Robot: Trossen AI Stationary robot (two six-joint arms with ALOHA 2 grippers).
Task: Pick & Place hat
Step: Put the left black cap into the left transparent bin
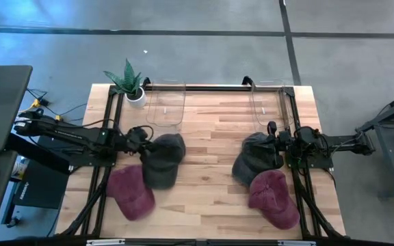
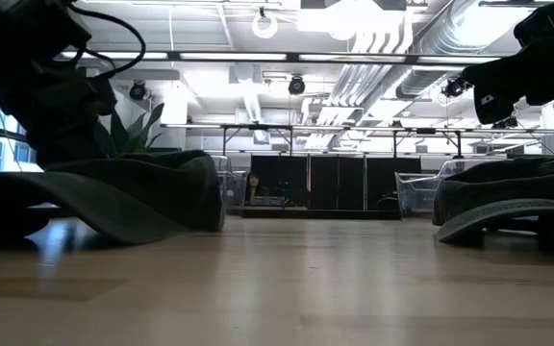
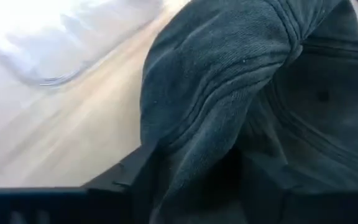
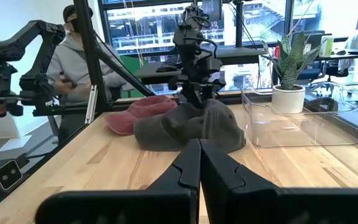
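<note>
Two dark grey hats and two maroon hats lie on the wooden table. The left dark grey hat [image 1: 163,160] [image 4: 191,127] partly overlaps a maroon hat [image 1: 132,191]. My left gripper [image 1: 144,141] [image 3: 210,186] is at its crown, closing on the cloth. The right dark grey hat [image 1: 257,160] [image 2: 508,192] rests on the table beside the other maroon hat [image 1: 273,198]. My right gripper [image 1: 273,140] [image 4: 199,163] is shut and holds nothing; it hangs above that hat's far right edge. My left gripper is closing on a bunched fold of the dark grey hat's crown [image 3: 229,118] between its two fingers [image 3: 126,177]. It comes down on the hat from above [image 4: 197,102]. The hat's lower rim [image 4: 185,144] still sits on the table.
Two clear bins [image 1: 166,106] [image 1: 269,102] stand at the table's far edge, with a potted plant [image 1: 132,85] at the far left corner. Bare wood lies between the two pairs of hats. A person [image 4: 73,50] sits beyond the table's left side.
</note>
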